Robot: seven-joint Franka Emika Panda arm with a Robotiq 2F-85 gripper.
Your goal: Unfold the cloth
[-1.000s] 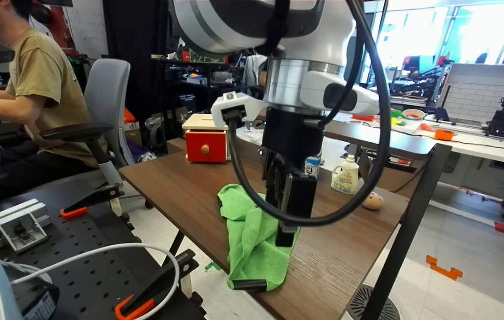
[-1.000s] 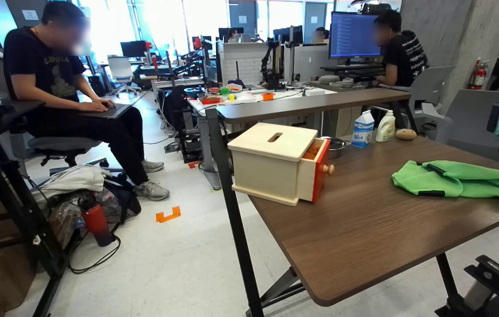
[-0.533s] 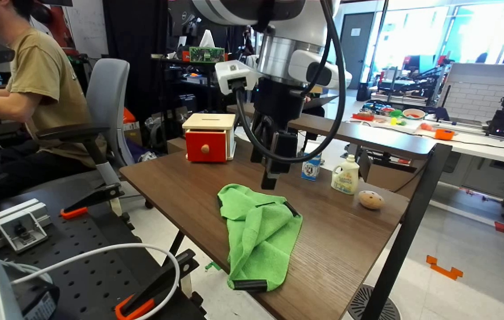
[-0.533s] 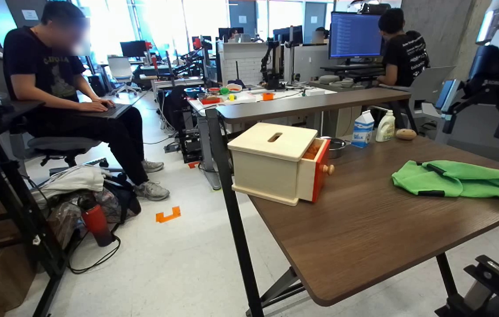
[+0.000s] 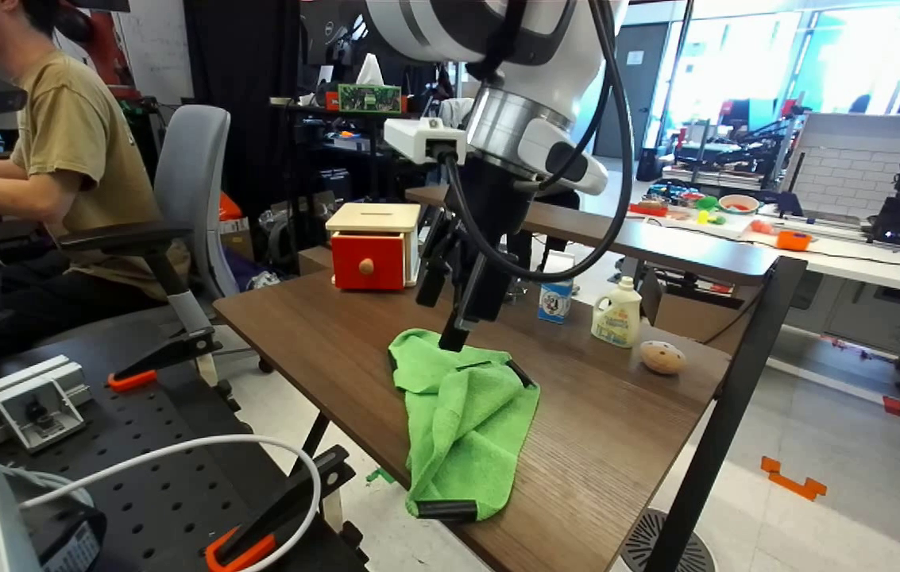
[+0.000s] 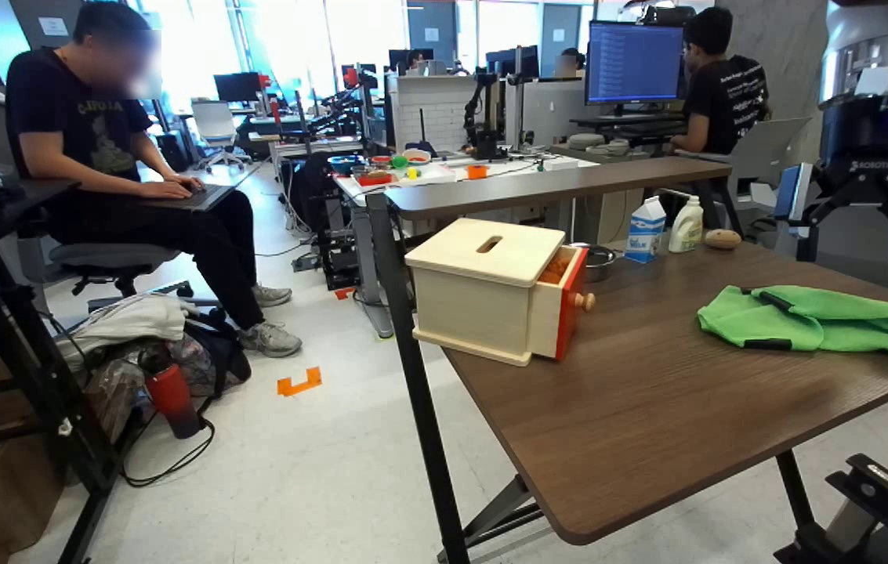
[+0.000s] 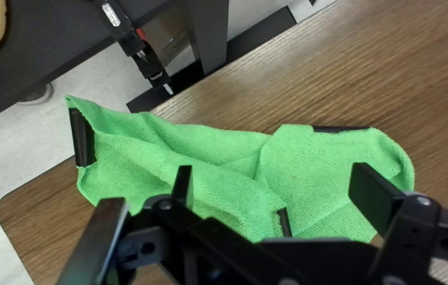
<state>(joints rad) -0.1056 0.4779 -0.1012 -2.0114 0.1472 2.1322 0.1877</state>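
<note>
While 2 fingers [image 7: 373, 198] hang parted, green cloth [image 5: 467, 421] rumpled on brown table [image 5: 585, 445], pale floor [image 6: 255, 462]

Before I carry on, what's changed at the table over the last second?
In an exterior view, the gripper has moved up and leftward in the picture, and now tilts, jaws apart. I see nothing taken hold of or let go. The green cloth lies bunched as before; the red-drawer box, milk carton and cream bottle stayed put.

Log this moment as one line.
task: unfold cloth | gripper: open, holding nothing, above cloth | cloth: partly folded on table, one end past edge | likely next: descend, grasp
</note>
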